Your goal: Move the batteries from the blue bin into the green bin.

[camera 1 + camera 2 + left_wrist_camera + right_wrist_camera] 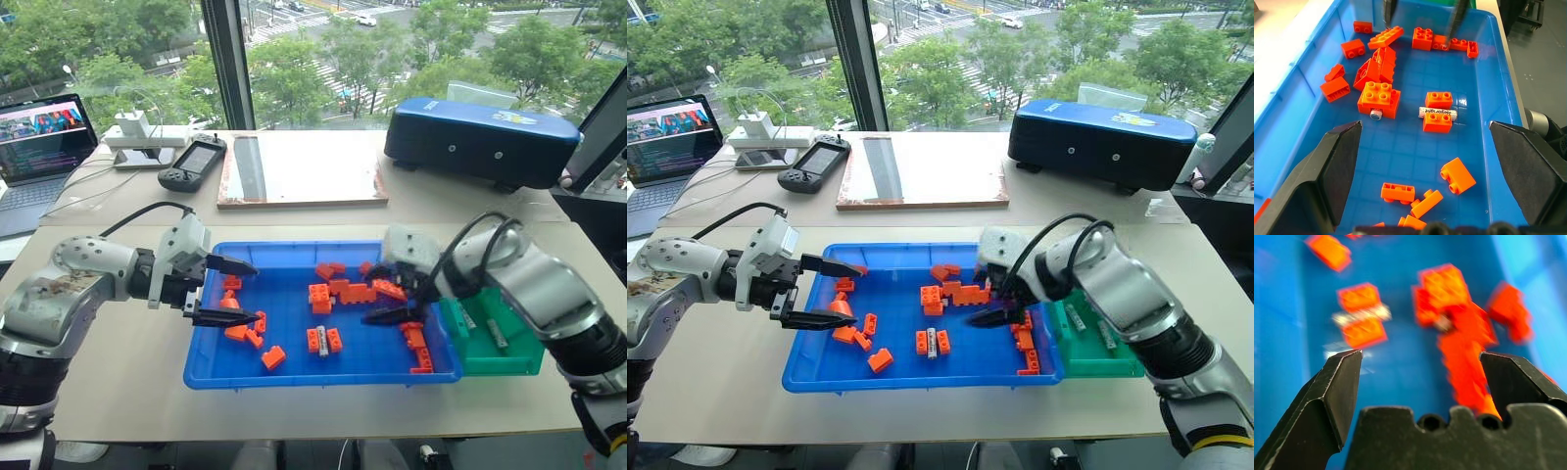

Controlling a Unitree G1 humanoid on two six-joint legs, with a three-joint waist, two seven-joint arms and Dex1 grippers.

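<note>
The blue bin [294,380] lies in the middle of the table with several orange bricks in it. One battery [322,341] lies between two bricks near its front; it is also in the left wrist view [1438,113], and a second battery's end [1376,114] pokes out from under a brick. My left gripper [245,292] hovers open and empty over the bin's left end. My right gripper [392,302] hangs open and empty over the bricks at the right end, beside the green bin [505,360]. Two batteries [498,335] lie in the green bin.
A dark-blue hard case [480,137] stands at the back right. A wooden board [299,168], a handheld controller [193,164], a white charger [147,132] and a laptop [39,147] sit along the back and left. The table's front edge runs just below the bins.
</note>
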